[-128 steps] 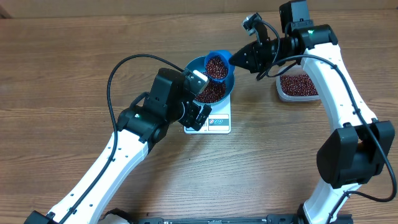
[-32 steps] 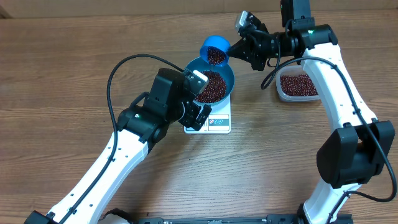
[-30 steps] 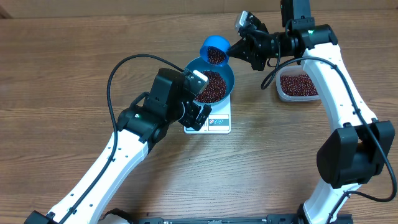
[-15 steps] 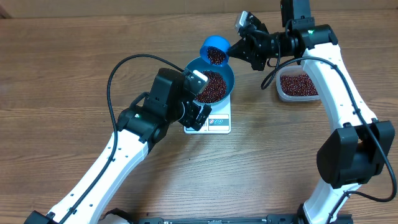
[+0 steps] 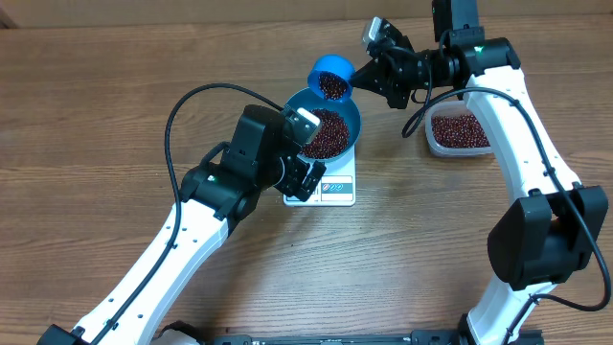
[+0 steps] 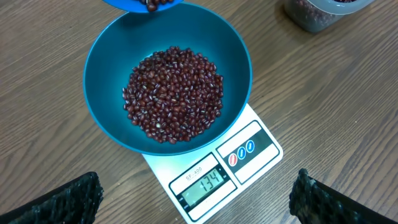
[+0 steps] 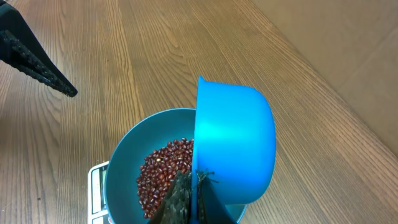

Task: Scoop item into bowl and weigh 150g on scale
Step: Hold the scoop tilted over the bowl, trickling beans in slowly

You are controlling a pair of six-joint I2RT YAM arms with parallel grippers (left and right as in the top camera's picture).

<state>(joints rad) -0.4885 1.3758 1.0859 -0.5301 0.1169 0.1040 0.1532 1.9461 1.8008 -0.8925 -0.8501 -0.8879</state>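
The right pincer (image 5: 360, 77) is clamped narrow on the handle of a small blue scoop (image 7: 236, 143), whose cup sits straight ahead of the fingertips, tipped onto its side. Dark red-brown beans (image 5: 332, 86) lie inside the cup, some of them right at its lowered lip. Just below and beyond the scoop is the blue bowl (image 7: 124, 162), the scoop's lip hanging over the rim nearest this pincer. A heap of the same beans covers the bowl's bottom. The bowl stands on the white scale (image 5: 340, 187), and its display (image 6: 203, 183) reads 134. Behind this pincer and off to one side, well apart from the bowl, a clear tub (image 5: 460, 134) on the wooden table (image 5: 96, 96) holds more beans.

The left pincer (image 5: 305, 177) is spread wide and grips nothing. One dark finger (image 6: 62, 199) shows at each lower corner of its wrist view. The bowl and scale lie directly beneath it, between the fingers, with the display at the edge nearest them.
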